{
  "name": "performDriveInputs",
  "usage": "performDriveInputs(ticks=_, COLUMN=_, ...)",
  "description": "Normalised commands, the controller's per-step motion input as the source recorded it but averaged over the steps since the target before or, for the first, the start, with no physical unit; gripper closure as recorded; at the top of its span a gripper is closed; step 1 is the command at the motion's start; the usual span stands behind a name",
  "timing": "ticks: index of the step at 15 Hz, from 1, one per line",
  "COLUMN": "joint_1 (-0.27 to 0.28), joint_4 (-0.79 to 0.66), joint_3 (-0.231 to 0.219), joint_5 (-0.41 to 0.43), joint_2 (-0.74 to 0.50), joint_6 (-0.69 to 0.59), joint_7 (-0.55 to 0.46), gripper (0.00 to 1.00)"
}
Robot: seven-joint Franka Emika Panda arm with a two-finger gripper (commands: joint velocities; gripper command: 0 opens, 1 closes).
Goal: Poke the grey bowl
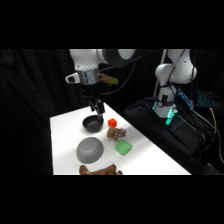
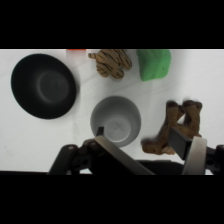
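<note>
Although the end effector (image 1: 96, 111) hovered empty above the black bowl (image 1: 92, 123), its jaws wide open, the grey bowl (image 1: 90, 150) on the bench (image 1: 65, 145) beyond it looked rigid, light and slide-prone, best nudged at its rim.

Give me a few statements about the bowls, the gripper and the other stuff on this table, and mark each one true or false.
1. The grey bowl is larger than the black bowl. True.
2. The gripper is touching the grey bowl. False: it hangs above the black bowl, apart from the grey one.
3. A green object lies on the table beside the grey bowl. True.
4. The red object sits inside the black bowl. False: it stands on the table next to it.
5. The grey bowl is tipped on its side. False: the wrist view shows its opening facing up.
</note>
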Motion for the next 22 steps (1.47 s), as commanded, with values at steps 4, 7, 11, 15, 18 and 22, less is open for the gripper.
performDriveInputs(ticks=4, joint_1=-0.01, joint_4=0.8, joint_3=0.027, joint_5=0.06, joint_2=0.46, joint_6=-0.3, joint_7=0.03, gripper=0.0)
performDriveInputs(ticks=7, joint_1=-0.044, joint_4=0.65, joint_3=0.003, joint_5=0.053, joint_2=0.42, joint_6=-0.11, joint_7=0.0, gripper=0.0)
performDriveInputs(ticks=11, joint_1=-0.057, joint_4=0.48, joint_3=-0.007, joint_5=0.047, joint_2=0.35, joint_6=-0.06, joint_7=0.0, gripper=0.0)
performDriveInputs(ticks=15, joint_1=-0.033, joint_4=0.31, joint_3=0.013, joint_5=0.057, joint_2=0.25, joint_6=-0.02, joint_7=-0.02, gripper=0.39)
performDriveInputs(ticks=18, joint_1=-0.011, joint_4=0.22, joint_3=0.021, joint_5=0.057, joint_2=0.16, joint_6=0.01, joint_7=0.0, gripper=0.76)
performDriveInputs(ticks=22, joint_1=-0.009, joint_4=0.13, joint_3=0.023, joint_5=0.068, joint_2=0.1, joint_6=0.03, joint_7=-0.01, gripper=1.0)
